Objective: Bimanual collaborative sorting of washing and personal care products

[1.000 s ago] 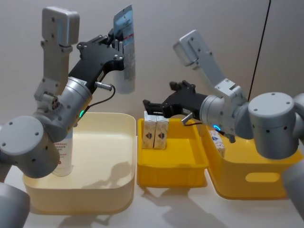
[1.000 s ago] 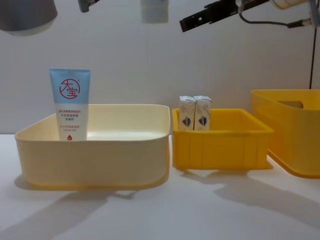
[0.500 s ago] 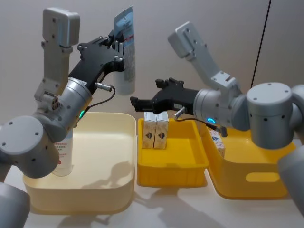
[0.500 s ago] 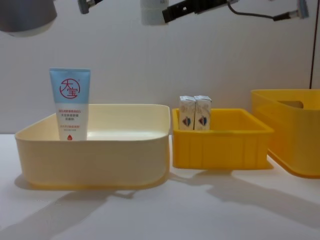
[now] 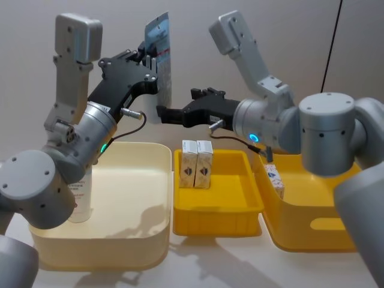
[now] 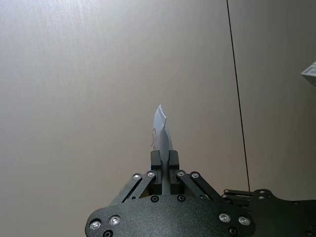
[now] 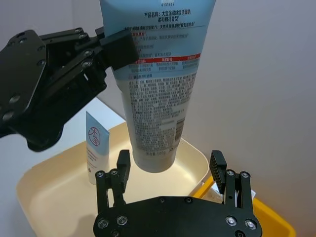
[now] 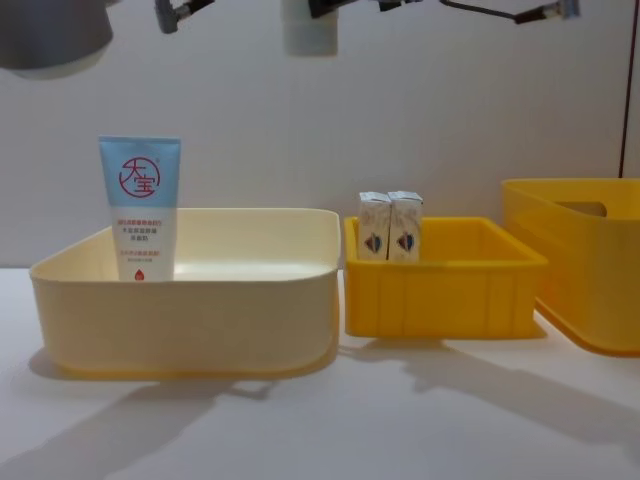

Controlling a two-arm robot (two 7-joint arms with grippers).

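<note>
My left gripper (image 5: 150, 59) is raised high above the cream bin (image 5: 144, 240), shut on a pale-blue-and-white squeeze tube (image 5: 158, 60) that hangs cap down. In the left wrist view the gripper (image 6: 164, 159) pinches the tube's crimped end (image 6: 161, 129). My right gripper (image 5: 163, 114) is open at the tube's cap end, and in the right wrist view its fingers (image 7: 123, 168) stand on either side of the tube (image 7: 155, 98) without touching. A second tube (image 8: 140, 210) stands upright in the cream bin (image 8: 190, 310). Two cream cartons (image 8: 390, 227) stand in the small yellow bin (image 8: 440, 280).
A larger yellow bin (image 5: 312, 231) on the right holds one white carton (image 5: 275, 179). The three bins sit side by side on the white table (image 8: 400, 420), close to a plain wall. A black cable (image 5: 327, 54) runs down the wall at the right.
My right gripper has swung left and upward from above the small yellow bin to the hanging tube's cap end. The left gripper has kept the tube almost still.
</note>
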